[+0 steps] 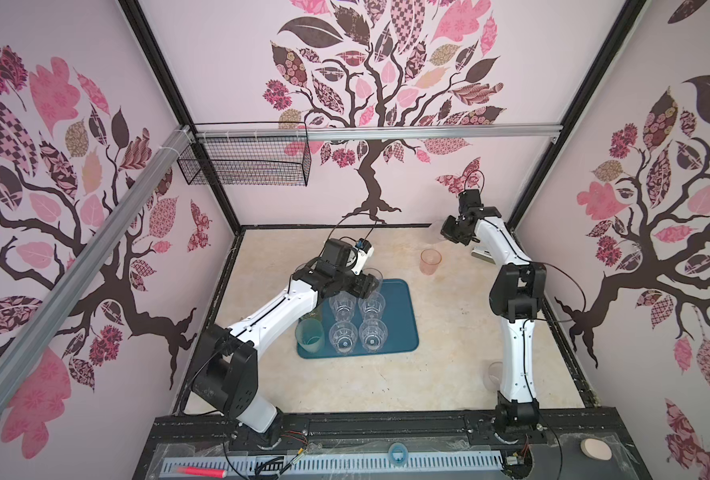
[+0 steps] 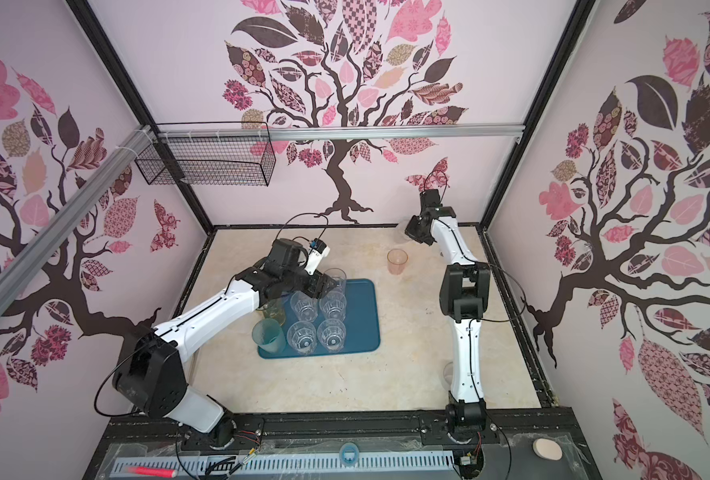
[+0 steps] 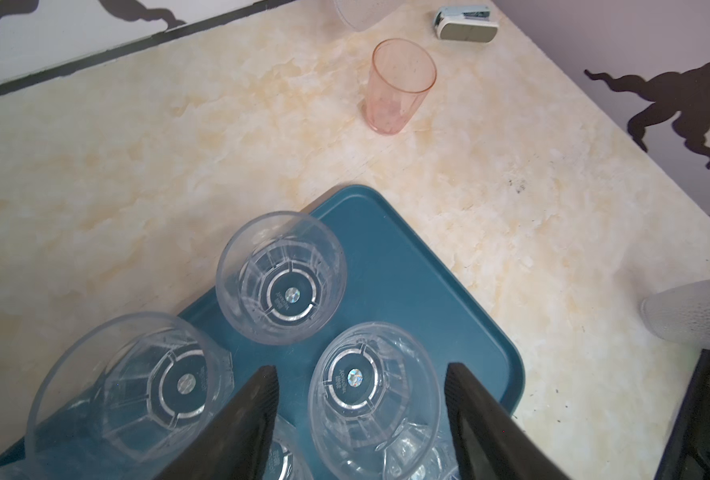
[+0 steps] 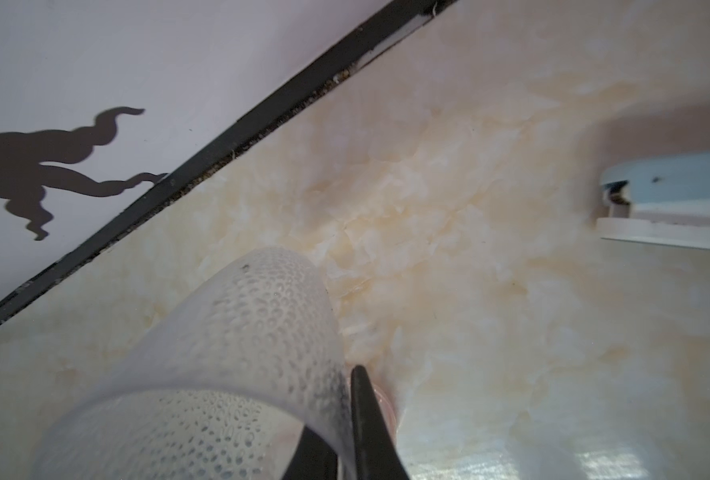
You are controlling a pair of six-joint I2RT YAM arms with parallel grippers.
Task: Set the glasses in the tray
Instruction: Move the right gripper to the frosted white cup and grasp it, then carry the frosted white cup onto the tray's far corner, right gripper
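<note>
Three glasses point(image 3: 280, 278): base lettering point(image 3: 339, 384) illegible.

2 arms are seen in both top views: the left arm point(image 1: 270, 316) and the right arm point(image 1: 498, 241) are clad in smooth white shells, joined by blocky black joint housings point(image 1: 517, 286); thin black cables point(image 1: 584, 296) are looped alongside; black, tapered, ribbed fingers point(image 3: 241, 428) are fitted

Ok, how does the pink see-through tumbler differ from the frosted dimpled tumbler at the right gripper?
The pink see-through tumbler is smooth-walled and stands free on the marbled table; the frosted dimpled tumbler is textured, its wall pinched by the right gripper. Both are outside the dark teal tray.
</note>
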